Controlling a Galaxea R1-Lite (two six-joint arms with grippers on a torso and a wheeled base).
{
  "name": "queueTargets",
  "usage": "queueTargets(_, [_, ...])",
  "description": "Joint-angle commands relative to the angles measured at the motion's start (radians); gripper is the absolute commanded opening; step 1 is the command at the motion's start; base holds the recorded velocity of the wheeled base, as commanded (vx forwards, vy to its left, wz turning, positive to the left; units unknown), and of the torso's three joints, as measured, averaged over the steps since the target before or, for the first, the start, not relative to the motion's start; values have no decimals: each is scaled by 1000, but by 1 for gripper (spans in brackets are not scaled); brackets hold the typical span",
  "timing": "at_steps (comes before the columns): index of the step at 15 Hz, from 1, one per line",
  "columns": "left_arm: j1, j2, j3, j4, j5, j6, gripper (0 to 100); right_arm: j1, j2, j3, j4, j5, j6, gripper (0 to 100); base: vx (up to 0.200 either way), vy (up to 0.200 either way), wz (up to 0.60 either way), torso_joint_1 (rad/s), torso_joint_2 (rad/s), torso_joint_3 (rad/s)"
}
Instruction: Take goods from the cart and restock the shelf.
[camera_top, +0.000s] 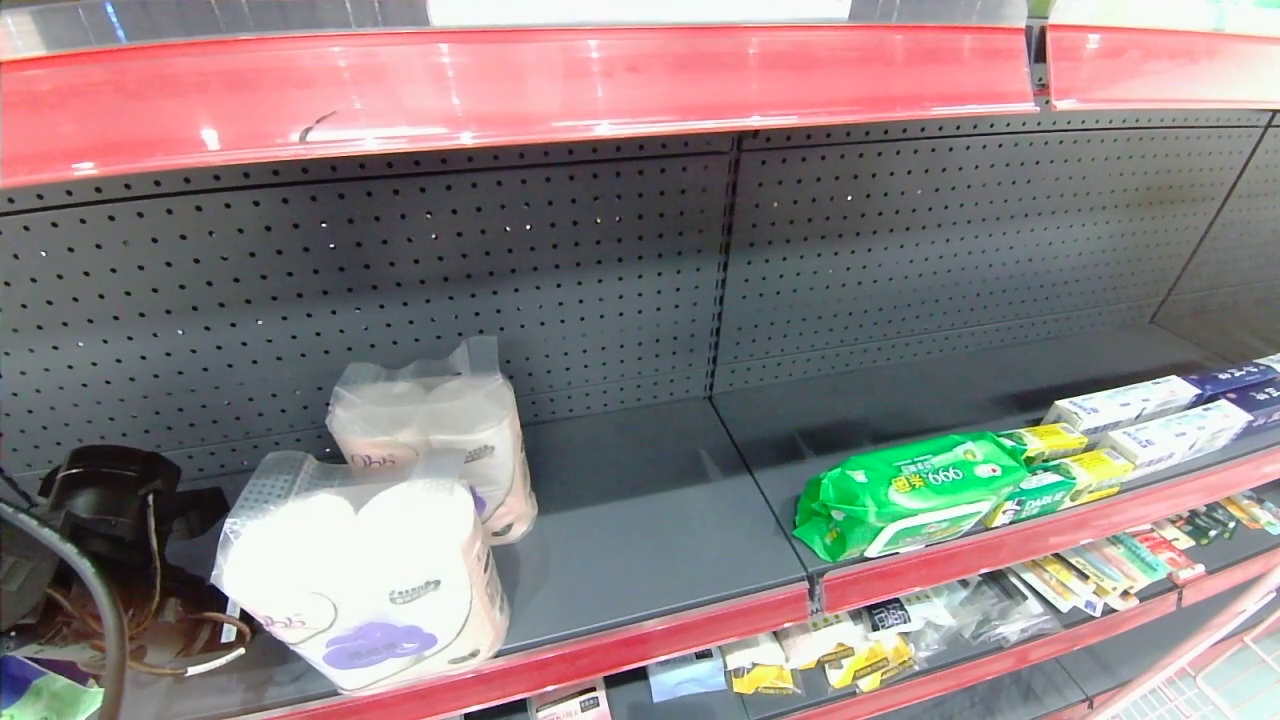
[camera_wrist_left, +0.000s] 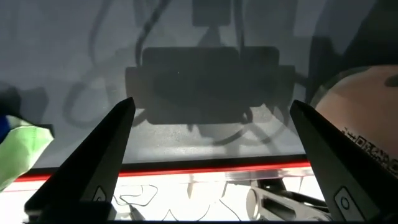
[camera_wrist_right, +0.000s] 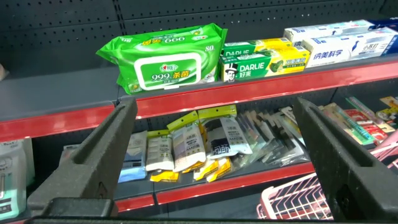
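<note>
Two toilet-paper packs (camera_top: 365, 575) sit on the shelf (camera_top: 640, 520), so I hold the left end effector (camera_wrist_left: 208, 168) and the right end effector (camera_wrist_right: 211, 168) wide and empty for more goods.

Two packs of toilet rolls stand on the shelf (camera_top: 640, 520), one at its front edge (camera_top: 370, 580) and one behind it (camera_top: 440, 430). One green pack of wet wipes (camera_top: 900, 490) lies near the front edge. Beside it are two green-and-yellow toothpaste boxes (camera_wrist_right: 249, 68) (camera_wrist_right: 245, 51), then two white ones (camera_top: 1120, 403) (camera_top: 1175, 437) and two dark blue ones (camera_top: 1235, 378) (camera_top: 1262, 398). The small hanging packets (camera_wrist_right: 186, 146) on the lower shelf are too crowded to count. One pink wire basket (camera_wrist_right: 298, 202) shows below.
</note>
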Motion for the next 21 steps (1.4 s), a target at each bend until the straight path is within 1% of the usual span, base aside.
queueTargets(1, [-8,12,0,-1,-11,0,100,0,1,0,0,0,0,100,0,0,0,0,0,0])
queueTargets(3, [-17,13,0,-1,-28,0,100,0,1,0,0,0,0,100,0,0,0,0,0,0])
queueTargets(7, [-40,17,-4,-1,-28,0,100,0,1,0,0,0,0,100,0,0,0,0,0,0])
queueTargets(16, [-65,17,-6,-1,-29,0,100,0,1,0,0,0,0,100,0,0,0,0,0,0])
queueTargets(17, [-77,17,-6,-1,-28,0,100,0,1,0,0,0,0,100,0,0,0,0,0,0])
queueTargets(21, [-93,17,-6,-1,-28,0,100,0,1,0,0,0,0,100,0,0,0,0,0,0])
